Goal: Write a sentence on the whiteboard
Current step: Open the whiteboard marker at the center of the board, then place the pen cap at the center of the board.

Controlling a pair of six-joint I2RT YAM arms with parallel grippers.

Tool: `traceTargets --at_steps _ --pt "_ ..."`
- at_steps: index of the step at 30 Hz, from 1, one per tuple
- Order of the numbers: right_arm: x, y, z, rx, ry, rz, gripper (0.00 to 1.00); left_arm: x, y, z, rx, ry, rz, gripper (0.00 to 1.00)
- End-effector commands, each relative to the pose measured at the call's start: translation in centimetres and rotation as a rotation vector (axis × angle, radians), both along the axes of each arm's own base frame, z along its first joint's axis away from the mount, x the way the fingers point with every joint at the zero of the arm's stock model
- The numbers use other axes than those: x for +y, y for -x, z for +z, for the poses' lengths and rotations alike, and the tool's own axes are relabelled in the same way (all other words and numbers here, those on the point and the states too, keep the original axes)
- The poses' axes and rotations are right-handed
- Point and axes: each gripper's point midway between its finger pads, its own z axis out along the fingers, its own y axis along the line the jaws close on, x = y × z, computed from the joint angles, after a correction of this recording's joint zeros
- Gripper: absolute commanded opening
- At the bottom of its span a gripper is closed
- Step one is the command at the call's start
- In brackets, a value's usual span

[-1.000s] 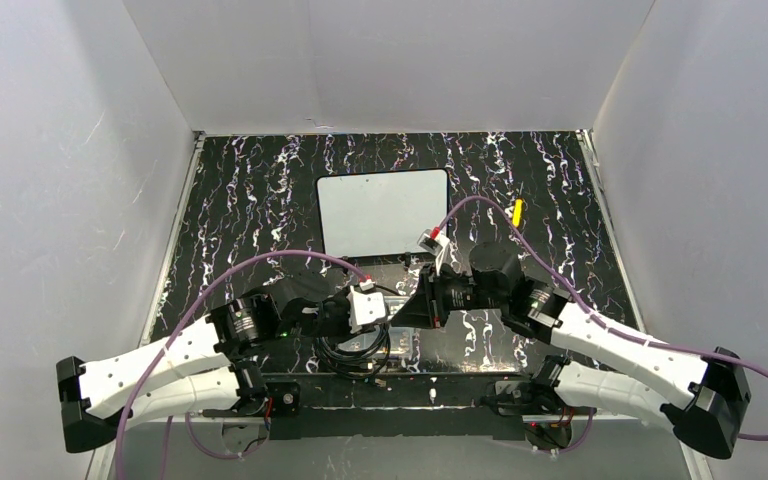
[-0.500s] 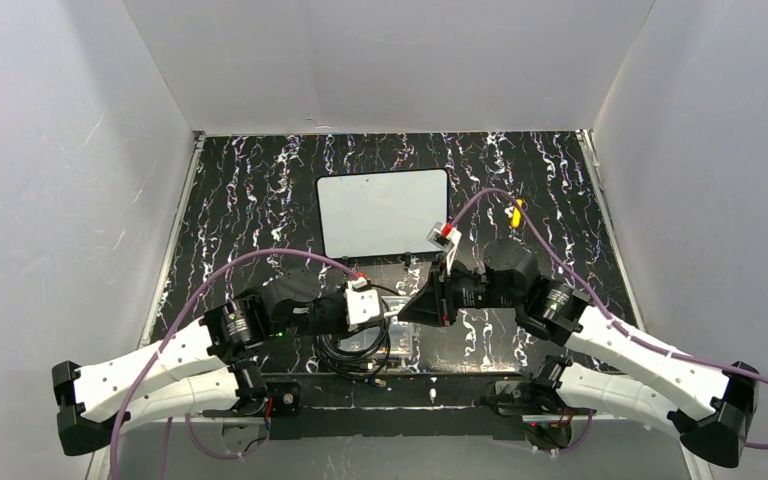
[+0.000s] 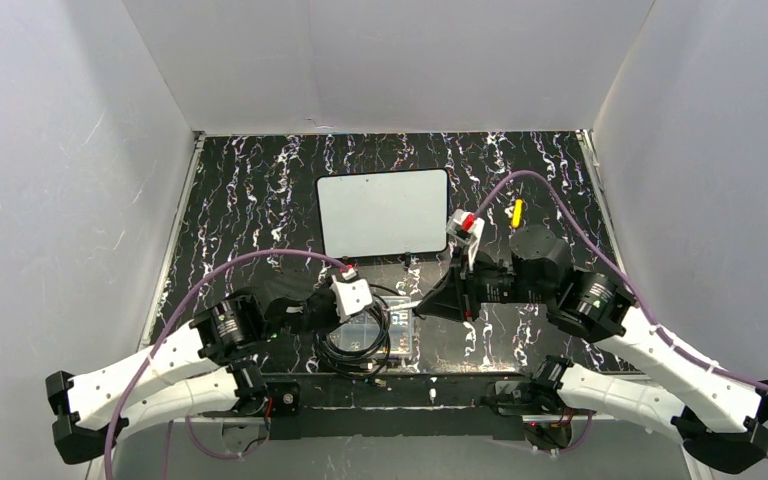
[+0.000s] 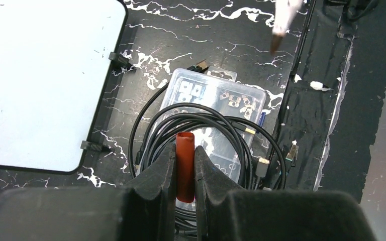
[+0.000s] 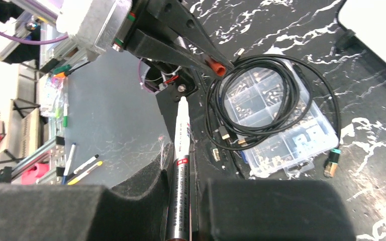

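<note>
The whiteboard [image 3: 384, 212] lies flat at the table's middle back; its white face [image 4: 40, 75] is blank and no sentence is in view. My left gripper [image 4: 184, 148] is shut on a red marker cap [image 4: 184, 168], hovering over a clear box. My right gripper [image 5: 181, 170] is shut on a white marker [image 5: 182, 140] whose bare tip [image 4: 277, 42] points at the left gripper [image 5: 216, 63] across a short gap. In the top view the right gripper [image 3: 438, 303] sits just right of the box and below the board's right corner [image 5: 382, 25].
A clear plastic parts box [image 3: 370, 335] with a coiled black cable [image 4: 201, 125] on top sits between the arms at the near edge. A small yellow object [image 3: 517, 211] lies right of the board. White walls close in three sides.
The two grippers, joined a second ago, have pulled apart. The left one drew back to the left with the red cap; the right one moved right with the uncapped marker.
</note>
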Motion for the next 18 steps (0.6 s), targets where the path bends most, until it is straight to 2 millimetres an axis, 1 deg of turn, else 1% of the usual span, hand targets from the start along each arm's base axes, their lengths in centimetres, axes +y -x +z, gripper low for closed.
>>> traceTargets --at_steps 1,3,5,9,12,15,16,18 --pt "-1.7 -1.0 1.6 -0.079 0.025 -0.086 0.01 1.1 -0.5 0.9 0.012 0.047 0.071 0.0" --pt "-2.2 -1.8 1.9 -0.099 0.025 -0.143 0.01 1.3 -1.0 1.6 0.03 0.091 0.121 0.0" --pt "-2.9 -2.8 2.1 -0.125 0.021 -0.217 0.01 2.3 -2.4 1.6 0.058 0.109 0.239 0.0" --pt "-3.8 -5.3 1.5 -0.178 0.03 -0.358 0.01 5.4 -6.0 0.2 0.154 0.079 0.54 0.0" --pt "-4.0 -7.5 1.4 -0.221 0.015 -0.463 0.01 7.4 -8.0 -0.5 0.227 0.102 0.693 0.0" --pt "-3.8 -9.2 0.9 -0.239 -0.01 -0.542 0.01 9.3 -9.7 -2.1 0.36 0.146 0.838 0.0" --pt "-3.8 -9.7 0.6 -0.242 -0.008 -0.566 0.01 9.6 -10.0 -3.0 0.425 0.164 0.866 0.0" --pt "-3.8 -10.7 -0.2 -0.25 0.003 -0.612 0.01 11.2 -10.7 -5.2 0.517 0.163 0.964 0.0"
